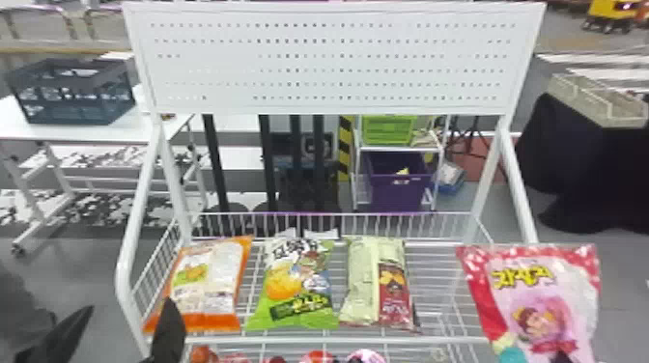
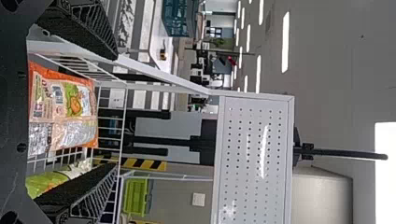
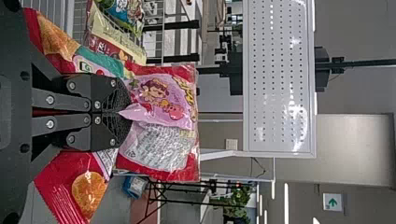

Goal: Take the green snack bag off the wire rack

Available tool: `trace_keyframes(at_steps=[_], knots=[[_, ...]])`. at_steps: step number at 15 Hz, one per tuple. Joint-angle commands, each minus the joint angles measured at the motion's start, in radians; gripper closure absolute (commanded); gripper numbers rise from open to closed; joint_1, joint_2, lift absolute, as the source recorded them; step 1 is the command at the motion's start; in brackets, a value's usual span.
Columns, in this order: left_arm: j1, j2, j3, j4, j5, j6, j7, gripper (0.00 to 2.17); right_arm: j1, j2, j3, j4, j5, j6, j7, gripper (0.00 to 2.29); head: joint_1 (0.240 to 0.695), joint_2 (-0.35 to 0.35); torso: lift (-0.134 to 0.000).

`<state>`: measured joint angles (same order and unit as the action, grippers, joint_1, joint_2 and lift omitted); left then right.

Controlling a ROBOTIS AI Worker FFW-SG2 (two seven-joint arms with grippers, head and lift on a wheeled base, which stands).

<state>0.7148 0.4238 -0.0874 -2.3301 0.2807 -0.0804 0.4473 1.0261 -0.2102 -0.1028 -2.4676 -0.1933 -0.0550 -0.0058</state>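
"Head view: where's the green snack bag (image 1: 302, 285)?"

"Lying on the wire rack (image 1: 309, 340), between the orange bag (image 1: 207, 285) and the pale bag with a red panel (image 1: 379, 285). The left tool (image 1: 130, 305) is by the rack's front left corner, fingers apart."

"Left wrist view?"

"Its fingers are spread wide, the orange bag showing between them, the green one partly behind one finger."

"Right wrist view?"

"The right tool (image 3: 122, 112) is pinching a pink bag (image 3: 163, 93)."

- An orange bag (image 1: 207, 285) is seen at left.
- A cream-and-maroon bag (image 1: 362, 285) is laid near centre.
- A pink-and-red bag (image 1: 545, 304) is shown at right.
- A dark crate (image 1: 72, 104) is set on a white surface (image 1: 19, 120).
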Motion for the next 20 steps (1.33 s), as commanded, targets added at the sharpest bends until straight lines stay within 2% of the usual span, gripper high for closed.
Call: trace_keyframes(at_steps=[1,9,12,14,17,19,20], knots=[[0.002,0.000,0.000,-0.002,0.000,0.000,0.001,0.08,-0.001,0.000,0.000,0.001,0.000,-0.001,0.004,2.18,0.499,0.000,0.000],[0.000,0.000,0.000,-0.002,-0.003,0.003,-0.001,0.08,-0.003,0.000,0.000,0.001,0.000,-0.001,0.004,2.18,0.499,0.000,0.000],[-0.052,0.007,-0.026,0.009,-0.008,0.092,-0.004,0.08,-0.006,0.000,0.002,0.001,0.000,-0.001,0.004,2.18,0.499,0.000,0.000],[-0.153,0.018,-0.109,0.060,-0.011,0.206,0.002,0.08,-0.009,0.000,0.002,0.003,0.000,-0.001,0.003,2.18,0.499,0.000,0.000],[-0.388,0.021,-0.290,0.202,-0.008,0.288,0.034,0.08,-0.011,0.000,0.003,0.001,0.002,-0.007,0.004,2.18,0.499,0.000,0.000],[-0.569,0.015,-0.413,0.325,0.017,0.328,0.068,0.08,-0.011,0.000,0.003,0.001,0.002,-0.007,0.004,2.18,0.499,0.000,0.000],[-0.649,0.001,-0.457,0.391,0.041,0.331,0.070,0.08,-0.011,0.000,0.005,0.001,0.002,-0.007,0.004,2.18,0.499,0.000,0.000]])
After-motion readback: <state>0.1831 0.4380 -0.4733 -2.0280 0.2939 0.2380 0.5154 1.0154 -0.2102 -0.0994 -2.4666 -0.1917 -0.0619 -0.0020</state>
